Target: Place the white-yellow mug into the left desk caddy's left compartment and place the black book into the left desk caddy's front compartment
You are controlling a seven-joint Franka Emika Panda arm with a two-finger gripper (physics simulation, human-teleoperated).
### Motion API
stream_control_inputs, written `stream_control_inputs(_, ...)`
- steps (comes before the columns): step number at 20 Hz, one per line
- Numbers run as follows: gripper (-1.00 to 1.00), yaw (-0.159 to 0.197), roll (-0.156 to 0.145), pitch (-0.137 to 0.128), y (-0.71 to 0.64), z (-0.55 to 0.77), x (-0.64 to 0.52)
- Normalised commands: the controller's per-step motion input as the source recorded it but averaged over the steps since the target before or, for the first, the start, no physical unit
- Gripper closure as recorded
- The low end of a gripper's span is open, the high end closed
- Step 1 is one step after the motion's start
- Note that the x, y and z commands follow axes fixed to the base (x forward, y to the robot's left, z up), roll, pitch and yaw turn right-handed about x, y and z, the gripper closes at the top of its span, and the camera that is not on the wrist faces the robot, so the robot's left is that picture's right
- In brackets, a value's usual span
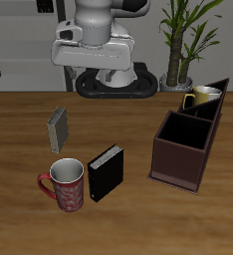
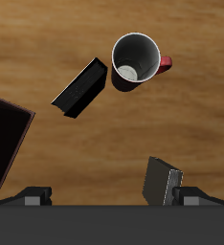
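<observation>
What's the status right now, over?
Gripper up high, holding nothing. Yellow mug already sits in the caddy. Black book stands on the table, untouched, red mug beside it.

No text, label, brand, number or sign is readable on any object in either view; the red mug bears only a white pattern.

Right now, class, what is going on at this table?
A robot arm hangs above the table holding nothing, its gripper looking down on the red mug, the black book and the grey book. The white-yellow mug already sits in a narrow section of the left desk caddy. The black book still stands on the table beside the red mug, so it is yet to be moved.
</observation>
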Motion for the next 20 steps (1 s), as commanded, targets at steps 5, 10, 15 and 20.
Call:
stream_control_inputs(5,-1.0,-0.009,0.021,-0.01,0.08,0.04,0.28)
stream_control_inputs(10,-1.0,-0.018,0.055,0.019,-0.01,-0.04,0.38)
stream_control_inputs(15,-1.0,-0.031,-0.004,-0.002,0.0,-0.08,0.25)
stream_control_inputs(20,-1.0,-0.044,-0.01,-0.019,-0.02,-0.04,0.22)
